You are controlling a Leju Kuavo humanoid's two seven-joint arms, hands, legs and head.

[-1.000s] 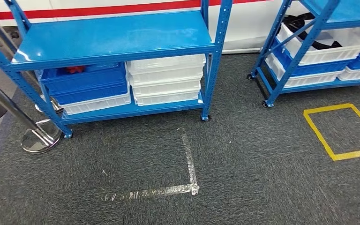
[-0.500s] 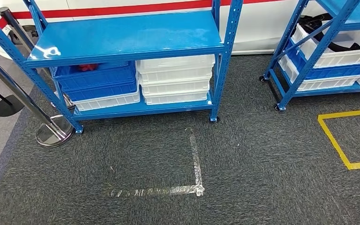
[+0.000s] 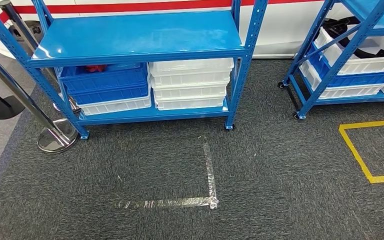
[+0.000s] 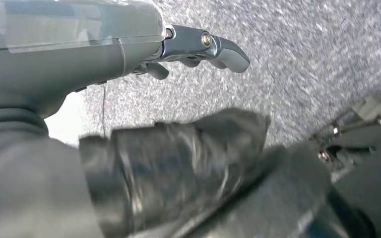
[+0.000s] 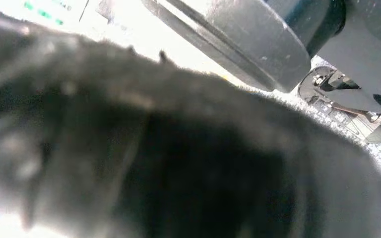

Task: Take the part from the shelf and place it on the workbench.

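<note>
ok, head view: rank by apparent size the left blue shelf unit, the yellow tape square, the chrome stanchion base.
1. Left blue shelf unit, clearly the largest.
2. Yellow tape square, though the frame's edge cuts it off, so its full extent is unsure.
3. Chrome stanchion base, smallest.

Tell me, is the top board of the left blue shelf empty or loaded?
Empty: the top board shows only bare blue surface with light reflections.

Shelf [image 3: 140, 37] top bare; stacked bins [image 3: 191, 84] seemingly crowd the lower tier
</note>
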